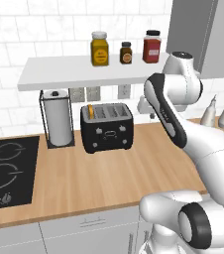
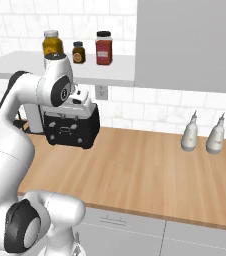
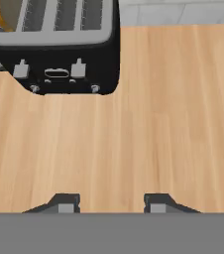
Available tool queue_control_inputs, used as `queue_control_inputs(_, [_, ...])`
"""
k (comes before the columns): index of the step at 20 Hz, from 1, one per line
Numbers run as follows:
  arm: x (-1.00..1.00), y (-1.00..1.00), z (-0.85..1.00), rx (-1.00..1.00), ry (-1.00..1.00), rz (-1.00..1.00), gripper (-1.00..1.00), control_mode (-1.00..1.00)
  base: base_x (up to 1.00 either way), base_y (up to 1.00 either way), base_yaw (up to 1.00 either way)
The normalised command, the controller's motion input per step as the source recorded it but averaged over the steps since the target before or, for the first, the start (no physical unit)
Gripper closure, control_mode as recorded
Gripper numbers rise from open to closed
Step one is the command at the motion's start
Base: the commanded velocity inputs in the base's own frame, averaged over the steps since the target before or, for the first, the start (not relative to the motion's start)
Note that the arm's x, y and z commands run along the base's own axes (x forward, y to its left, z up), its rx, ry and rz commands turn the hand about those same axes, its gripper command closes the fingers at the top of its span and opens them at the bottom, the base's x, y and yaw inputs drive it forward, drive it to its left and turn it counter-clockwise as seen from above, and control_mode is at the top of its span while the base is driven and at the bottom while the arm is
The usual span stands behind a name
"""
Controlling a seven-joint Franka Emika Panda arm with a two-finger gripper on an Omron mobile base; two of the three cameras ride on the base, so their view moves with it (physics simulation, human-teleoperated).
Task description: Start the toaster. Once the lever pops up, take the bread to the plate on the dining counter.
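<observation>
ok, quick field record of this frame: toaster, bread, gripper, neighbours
toaster: on wood counter, front with levers facing the robot
bread: upright in leftmost slot, top edge showing
gripper: open, empty, above bare counter short of toaster front
left of toaster: paper-towel roll, cooktop
shelf: three jars
right: two white bottles

1. White tiled wall (image 1: pixel 15 44) behind a wood counter (image 1: pixel 114 173) with grey cabinets (image 1: pixel 89 233) below.
2. White shelf (image 1: pixel 79 69) carries three jars (image 1: pixel 99 48).
3. Black cooktop (image 1: pixel 7 171) sits at left.
</observation>
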Motion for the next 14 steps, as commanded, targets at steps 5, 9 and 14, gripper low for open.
queue_control_inputs(5, [-0.22,0.07,0.00,0.00,-0.14,0.00,-1.00,-1.00,0.00,0.00,0.00])
queue_control_inputs(9, [-0.33,0.29,0.00,0.00,-0.12,0.03,-1.00,-1.00,0.00,0.00,0.00])
queue_control_inputs(14, [-0.18,0.26,0.00,0.00,-0.05,0.06,-1.00,-1.00,0.00,0.00,0.00])
